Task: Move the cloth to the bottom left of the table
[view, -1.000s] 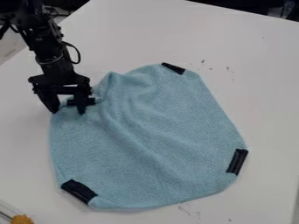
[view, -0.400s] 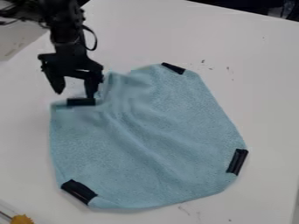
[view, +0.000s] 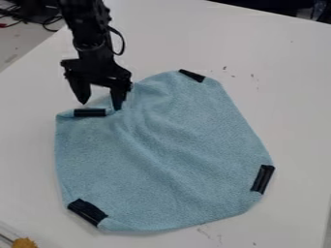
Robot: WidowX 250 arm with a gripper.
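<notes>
The light-blue cloth (view: pixel 168 160) lies spread across the middle and near part of the table, with soft folds running from its far left part toward the near right. It has four black strips at its rim: a far strip (view: pixel 192 75), a far left strip (view: pixel 90 113), a near left strip (view: pixel 87 212) and a right strip (view: pixel 263 179), this last one set at a slant.

My gripper (view: pixel 101 106) hangs down at the cloth's far left corner, its fingers (view: pixel 79 92) spread apart with nothing gripped between them. The far left strip lies just on the near side of my fingertips. My right-hand finger overlaps the cloth's edge in the view, though I cannot tell whether it touches; my left-hand one points down just beyond the edge. Most of the cloth extends to the near side and to the right of me.

Around it, the white table (view: pixel 297 106) reaches along the left, far and right sides of the cloth. Its left edge slants away past my arm, with dark cables (view: pixel 52 22) beyond it. Small dark marks (view: pixel 254 77) dot the surface past the cloth's far right side. At the near left corner sits an orange-yellow object (view: pixel 24 242), partly cut off.
</notes>
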